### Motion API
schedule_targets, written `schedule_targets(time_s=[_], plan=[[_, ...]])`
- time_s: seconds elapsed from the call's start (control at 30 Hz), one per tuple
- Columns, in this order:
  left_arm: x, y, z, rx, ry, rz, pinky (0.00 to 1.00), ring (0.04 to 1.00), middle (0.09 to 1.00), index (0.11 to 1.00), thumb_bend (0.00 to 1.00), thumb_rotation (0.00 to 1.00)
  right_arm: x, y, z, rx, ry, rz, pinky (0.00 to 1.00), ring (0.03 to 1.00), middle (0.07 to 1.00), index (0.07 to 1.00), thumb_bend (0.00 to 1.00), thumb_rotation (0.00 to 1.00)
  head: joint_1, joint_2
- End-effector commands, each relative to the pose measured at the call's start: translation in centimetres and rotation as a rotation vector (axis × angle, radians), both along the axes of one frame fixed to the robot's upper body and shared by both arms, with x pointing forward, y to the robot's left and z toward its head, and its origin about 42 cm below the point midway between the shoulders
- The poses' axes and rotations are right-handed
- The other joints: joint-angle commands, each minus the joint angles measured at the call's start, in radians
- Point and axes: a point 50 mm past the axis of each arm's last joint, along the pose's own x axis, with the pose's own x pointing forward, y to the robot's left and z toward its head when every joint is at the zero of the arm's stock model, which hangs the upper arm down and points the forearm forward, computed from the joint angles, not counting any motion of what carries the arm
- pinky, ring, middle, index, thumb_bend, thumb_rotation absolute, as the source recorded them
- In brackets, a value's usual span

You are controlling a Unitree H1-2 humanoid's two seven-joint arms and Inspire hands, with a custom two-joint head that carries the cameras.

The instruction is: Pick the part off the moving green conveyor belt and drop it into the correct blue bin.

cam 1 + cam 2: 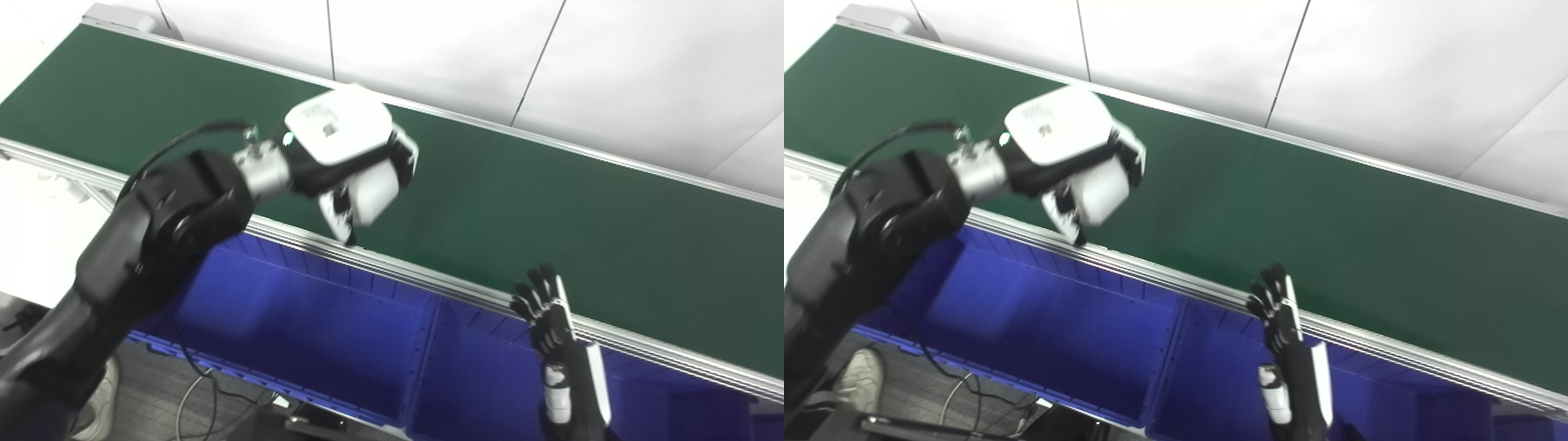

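Note:
My left hand (346, 162) hangs over the near edge of the green conveyor belt (551, 202), just above the far wall of the left blue bin (294, 318). Its fingers curl around a white rounded part (375, 195), and the picture is blurred there. The same hand (1072, 156) and part (1099, 193) show in the right eye view. My right hand (548, 312) is open and empty, fingers pointing up, in front of the belt's metal rail and over the second blue bin (478, 380). No other part lies on the visible belt.
A metal rail (429, 278) runs along the belt's near side, above the bins. A divider wall (429, 349) separates the two bins. A white wall (490, 49) stands behind the belt. Cables and a shoe (101, 404) are on the floor at lower left.

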Motion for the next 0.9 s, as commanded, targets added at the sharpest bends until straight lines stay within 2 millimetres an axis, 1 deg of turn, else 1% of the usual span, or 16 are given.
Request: schedule_targets(time_s=[0.0,0.03,0.13,0.2,0.33,0.4,0.5,0.53,0.63,0.73,0.87], plan=[[-0.9,2.0,0.9,0.004,-0.037,0.018,0.41,0.435,0.521,0.470,0.50,0.00,-0.1,0.1,0.7,0.023,-0.026,0.010,0.86,0.920,0.959,0.997,0.86,1.00,0.005,-0.001],[-1.5,2.6,0.6,0.002,-0.026,0.031,0.37,0.425,0.510,0.484,0.50,0.00,-0.1,0.2,0.7,0.024,-0.026,0.012,0.86,0.920,0.959,0.998,0.85,1.00,0.005,-0.003],[-3.0,4.2,-0.4,-0.012,-0.009,0.063,0.34,0.394,0.495,0.509,0.50,0.00,-0.3,0.4,0.7,0.037,-0.016,0.028,0.87,0.920,0.959,0.998,0.85,0.99,0.002,-0.003],[-3.8,4.9,-1.1,-0.022,-0.011,0.074,0.34,0.394,0.491,0.511,0.50,0.00,-0.4,0.6,0.8,0.049,-0.007,0.040,0.88,0.926,0.962,0.998,0.85,0.98,0.001,-0.001],[-5.1,6.8,-4.2,-0.020,0.047,0.123,0.37,0.413,0.475,0.510,0.50,0.00,-0.7,1.0,1.0,0.060,0.005,0.061,0.88,0.933,0.962,1.000,0.85,0.98,0.009,0.002],[-5.3,7.6,-6.0,-0.021,0.077,0.136,0.39,0.423,0.485,0.501,0.50,0.00,-0.8,1.2,1.1,0.063,0.007,0.067,0.88,0.931,0.959,0.999,0.86,0.98,0.013,-0.004],[-5.5,8.4,-8.2,-0.008,0.113,0.164,0.42,0.435,0.501,0.484,0.50,0.00,-0.8,1.5,1.1,0.065,0.007,0.071,0.88,0.928,0.958,0.998,0.88,0.98,0.000,-0.010],[-5.4,8.9,-9.5,-0.003,0.131,0.175,0.42,0.438,0.504,0.480,0.50,0.00,-0.8,1.6,1.1,0.064,0.007,0.073,0.88,0.928,0.958,0.998,0.88,0.98,-0.006,-0.012],[-5.4,9.9,-11.9,0.004,0.153,0.190,0.44,0.456,0.500,0.473,0.50,0.00,-0.8,1.9,1.1,0.062,0.008,0.075,0.88,0.927,0.962,1.000,0.89,0.98,-0.019,-0.015],[-5.3,10.6,-13.3,0.012,0.159,0.224,0.43,0.461,0.498,0.471,0.51,0.00,-0.9,1.9,1.1,0.066,0.012,0.070,0.89,0.928,0.963,1.000,0.89,0.97,-0.027,-0.015],[-5.0,10.8,-14.6,0.020,0.173,0.253,0.42,0.456,0.500,0.472,0.50,0.00,-1.0,1.9,1.1,0.069,0.017,0.067,0.89,0.933,0.966,1.000,0.89,0.97,-0.028,-0.015]])
